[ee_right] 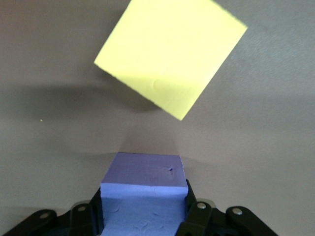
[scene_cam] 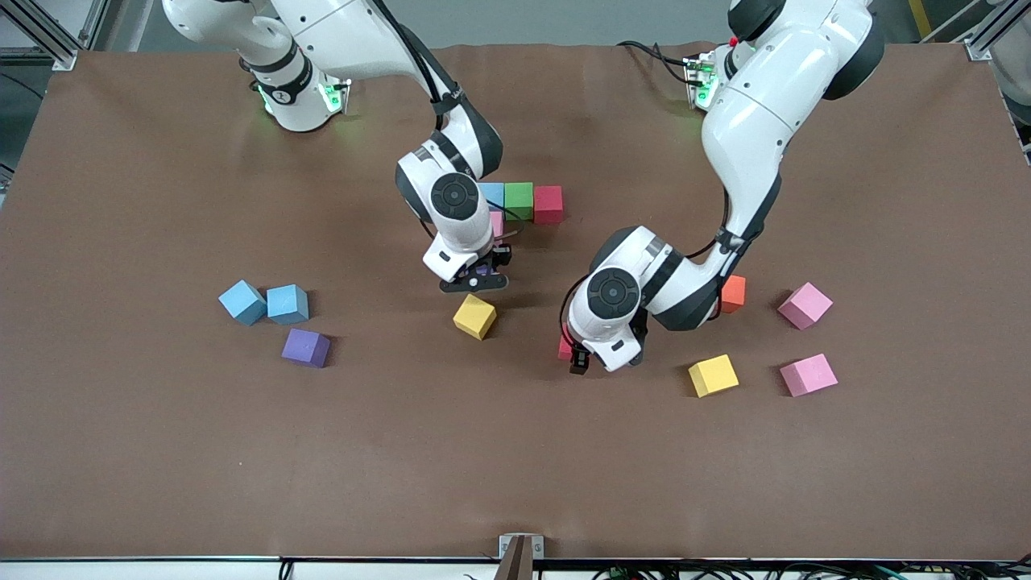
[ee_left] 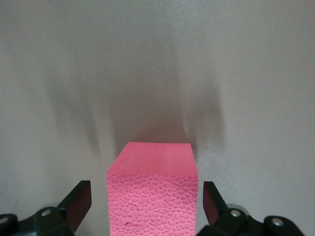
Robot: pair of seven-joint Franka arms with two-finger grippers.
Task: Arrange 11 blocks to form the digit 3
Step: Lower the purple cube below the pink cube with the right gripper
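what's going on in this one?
Two arms are sorting foam blocks. The right gripper is shut on a purple block above a yellow block. The left gripper is open around a red block on the table. A blue, green, red row is started, with a pink block against its blue end; the other blocks lie scattered.

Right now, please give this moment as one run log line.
left gripper: open around red block, on table | right gripper: shut on purple block, beside yellow block | row: blue, green, red placed

surface: brown table mat [scene_cam: 161, 451] | edges: aluminium frame rails [scene_cam: 48, 32]
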